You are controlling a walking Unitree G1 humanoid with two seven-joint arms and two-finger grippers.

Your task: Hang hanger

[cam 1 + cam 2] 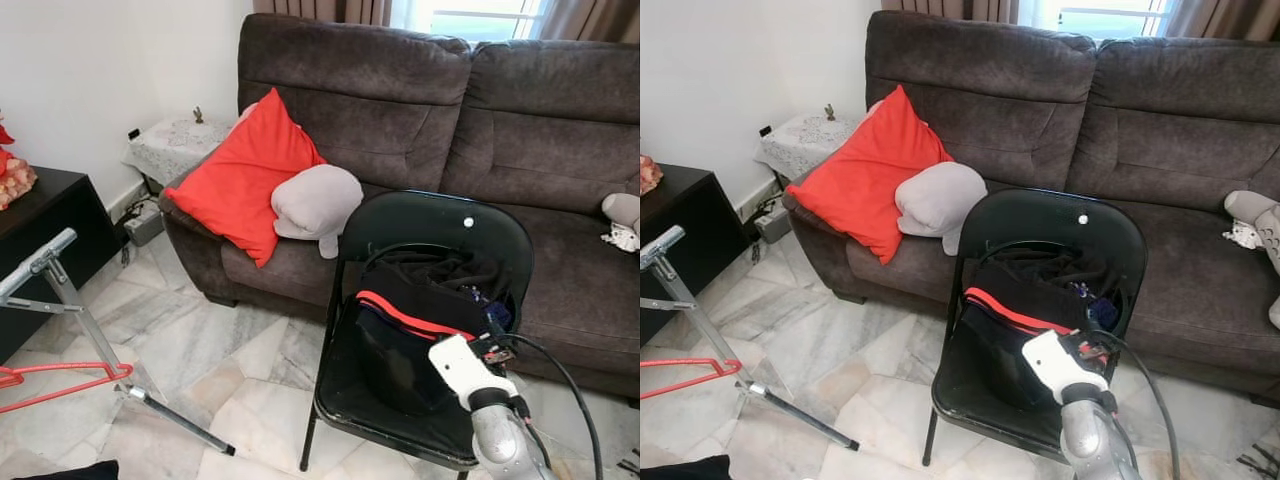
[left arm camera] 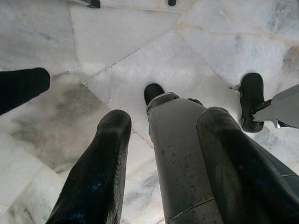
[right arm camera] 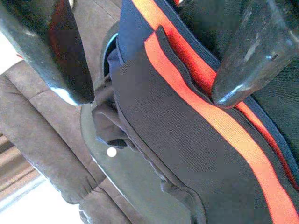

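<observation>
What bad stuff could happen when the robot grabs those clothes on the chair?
The right tool hangs open over the dark clothes with the orange stripe, heaped on the black folding chair. It might pinch several layers and drag the whole pile off. A push could also tip or slide the light chair on the smooth marble floor. The red hanger sits far off on the rack, so cloth could trail while carried.

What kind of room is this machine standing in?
Most likely a home living room: a dark brown sofa with a red cushion stands under a curtained window, a black folding chair piled with dark clothes sits on the marble-tiled floor.
</observation>
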